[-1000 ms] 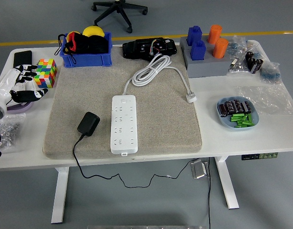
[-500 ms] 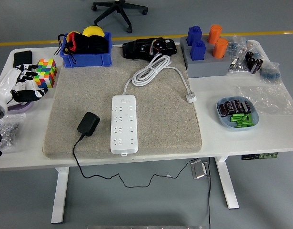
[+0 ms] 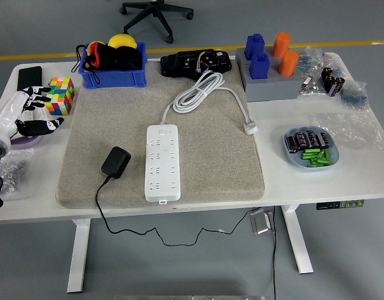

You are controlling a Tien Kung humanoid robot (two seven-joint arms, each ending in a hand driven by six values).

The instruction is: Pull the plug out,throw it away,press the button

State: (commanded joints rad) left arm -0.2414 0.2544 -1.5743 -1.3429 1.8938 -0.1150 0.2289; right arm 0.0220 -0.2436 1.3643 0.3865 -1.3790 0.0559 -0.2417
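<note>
left robot hand at left edge, fingers loosely spread, empty, hovering low.

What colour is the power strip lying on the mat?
White. The power strip shows plainly in the head view, lying on the grey mat.

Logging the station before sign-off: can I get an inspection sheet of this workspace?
Surface: white table with grey mat.
Job's things: power strip on the mat, sockets empty; black adapter lying left of it, unplugged.
Clutter: colour cube, blue bin, block holder, dish of parts.
Hands: left hand open at the left edge; right not in view.
Cables: strip's white cord coiled; adapter lead hangs off the front.
Surroundings: office chair base.
</note>
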